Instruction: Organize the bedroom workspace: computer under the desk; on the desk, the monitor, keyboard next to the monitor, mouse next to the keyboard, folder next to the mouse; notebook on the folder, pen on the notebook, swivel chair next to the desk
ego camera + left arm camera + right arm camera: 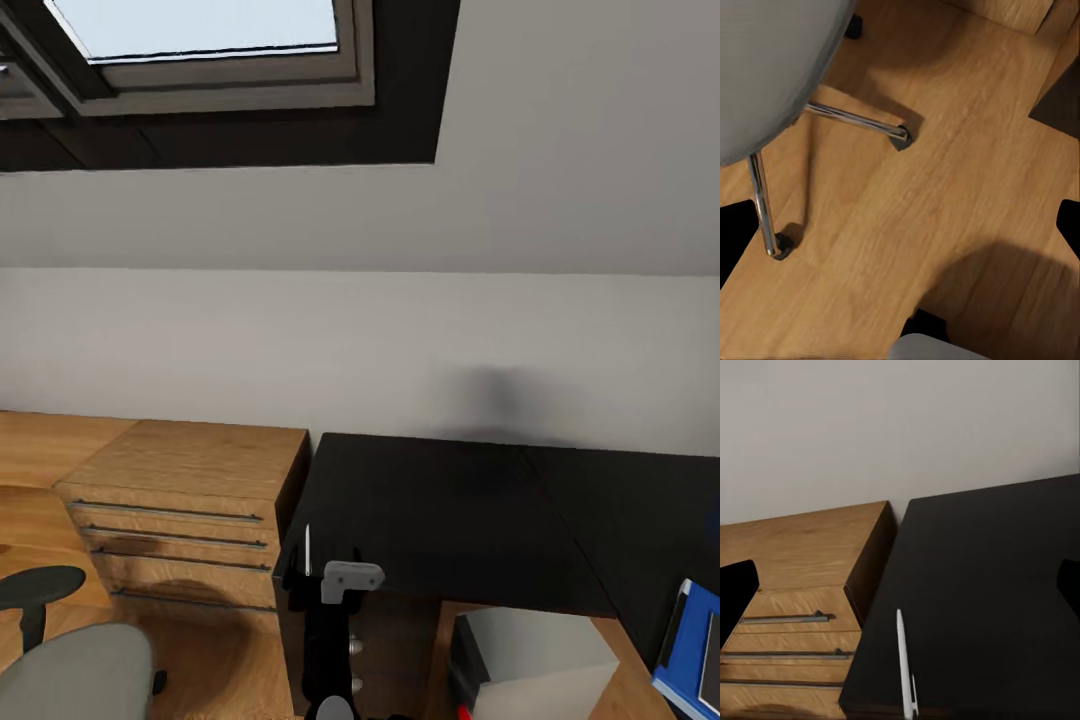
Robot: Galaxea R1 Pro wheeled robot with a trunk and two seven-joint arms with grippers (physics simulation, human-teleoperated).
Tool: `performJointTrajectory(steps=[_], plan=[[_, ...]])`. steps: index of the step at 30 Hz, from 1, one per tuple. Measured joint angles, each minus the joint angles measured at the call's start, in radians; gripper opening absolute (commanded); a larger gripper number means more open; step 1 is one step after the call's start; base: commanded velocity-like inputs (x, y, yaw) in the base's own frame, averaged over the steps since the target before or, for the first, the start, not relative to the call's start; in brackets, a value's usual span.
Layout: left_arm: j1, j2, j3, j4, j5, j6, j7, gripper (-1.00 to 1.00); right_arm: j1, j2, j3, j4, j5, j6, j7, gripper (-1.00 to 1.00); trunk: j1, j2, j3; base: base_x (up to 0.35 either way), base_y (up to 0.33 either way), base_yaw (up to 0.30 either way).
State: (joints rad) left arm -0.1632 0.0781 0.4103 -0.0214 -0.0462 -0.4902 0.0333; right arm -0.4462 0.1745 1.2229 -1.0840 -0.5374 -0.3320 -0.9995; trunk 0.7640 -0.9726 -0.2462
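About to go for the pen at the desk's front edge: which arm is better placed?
Right, probably. Its wrist camera looks straight over the pen on the desk, with both fingertips flanking it. The left wrist camera faces the floor by the swivel chair.

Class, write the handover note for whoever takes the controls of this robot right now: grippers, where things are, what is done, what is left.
Left gripper: open, empty, above the wood floor by the swivel chair.
Right gripper: open, empty, over the desk, near the pen.
Pen lies on the desk's corner beside the light-wood chest.
Folder is at the head view's right edge, seemingly on the desk, with something dark on it, cut off.
Computer stands on the floor in the desk's nook.
Left: pen onto the notebook on the folder, chair beside the desk, check monitor, keyboard and mouse.
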Motion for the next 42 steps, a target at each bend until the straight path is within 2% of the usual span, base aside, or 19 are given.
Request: performJointTrajectory(steps=[27,42], plan=[[0.000,0.000,0.000,0.000,0.000,0.004,0.000,1.00,0.000,0.000,0.002,0.000,0.001,0.000,0.000,1.00,0.000,0.000,-0.014,0.000,0.000,0.271],[0.000,0.000,0.000,0.000,-0.001,0.005,-0.001,1.00,0.000,0.000,0.005,-0.005,0.001,0.001,0.000,1.00,0.000,0.000,-0.017,0.000,0.000,0.038]])
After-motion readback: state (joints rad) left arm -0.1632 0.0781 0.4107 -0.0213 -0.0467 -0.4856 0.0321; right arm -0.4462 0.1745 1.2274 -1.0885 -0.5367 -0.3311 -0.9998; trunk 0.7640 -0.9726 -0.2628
